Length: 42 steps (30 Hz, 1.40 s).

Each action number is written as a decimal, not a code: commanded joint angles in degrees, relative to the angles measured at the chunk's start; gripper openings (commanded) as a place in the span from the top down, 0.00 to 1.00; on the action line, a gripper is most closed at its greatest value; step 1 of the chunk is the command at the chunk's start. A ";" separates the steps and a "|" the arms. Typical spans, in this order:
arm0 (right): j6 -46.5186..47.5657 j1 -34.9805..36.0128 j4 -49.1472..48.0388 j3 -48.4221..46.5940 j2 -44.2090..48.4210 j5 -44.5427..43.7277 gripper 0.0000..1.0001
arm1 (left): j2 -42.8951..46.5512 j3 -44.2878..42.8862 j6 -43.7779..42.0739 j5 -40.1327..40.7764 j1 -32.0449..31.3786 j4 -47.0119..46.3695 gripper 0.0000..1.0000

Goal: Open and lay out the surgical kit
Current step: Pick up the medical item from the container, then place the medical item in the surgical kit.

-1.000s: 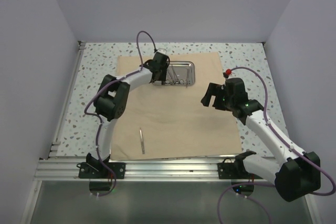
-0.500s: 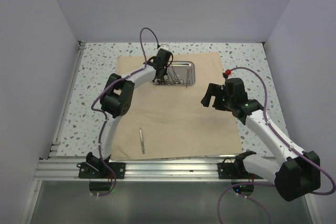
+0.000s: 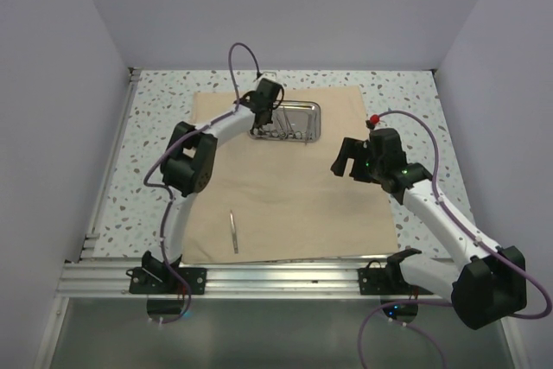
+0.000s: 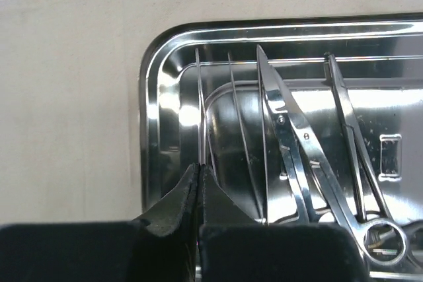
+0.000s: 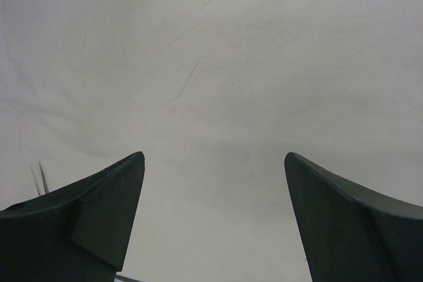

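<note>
Speckled table (image 3: 406,92), cloth wrap (image 3: 294,205) spread flat, 1 instrument (image 3: 233,232) near its front edge. Right gripper (image 3: 343,160) gapes empty over the cloth. Far: left gripper (image 4: 199,171) pinched tight on slim tweezers (image 4: 198,110) in tray (image 4: 147,130). Lift straight, avoid snagging scissors (image 4: 297,143).

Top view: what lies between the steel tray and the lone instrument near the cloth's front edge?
Only bare beige cloth lies between the steel tray and the lone instrument, as the top view shows.
</note>
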<state>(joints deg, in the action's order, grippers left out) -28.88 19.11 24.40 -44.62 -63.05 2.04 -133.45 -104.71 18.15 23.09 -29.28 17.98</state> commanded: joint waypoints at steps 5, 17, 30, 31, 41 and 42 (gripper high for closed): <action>0.41 0.31 0.38 -1.61 1.70 -0.81 0.09 | 20.75 6.69 -0.67 2.75 -0.25 3.73 1.00; 0.85 1.62 5.04 -7.93 2.14 1.12 0.09 | 53.80 49.75 18.04 8.90 -8.06 10.40 1.00; -0.82 7.33 8.99 -13.56 0.65 -1.96 0.10 | 65.33 72.53 41.78 11.89 -23.19 14.89 1.00; -1.00 7.60 9.17 -13.74 0.47 -1.96 0.10 | 65.33 73.06 43.18 11.71 -24.32 14.89 1.00; -1.88 10.24 9.26 -22.50 -9.62 -3.28 0.09 | 64.02 77.11 49.87 10.31 -32.24 12.70 0.86; -1.88 11.46 8.74 -23.83 -11.29 -3.27 0.09 | 63.06 76.93 49.88 10.31 -32.33 12.70 0.77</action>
<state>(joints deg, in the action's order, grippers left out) -30.02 28.75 33.63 -63.61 -71.02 -0.82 -68.82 -28.71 63.88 34.46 -60.25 31.92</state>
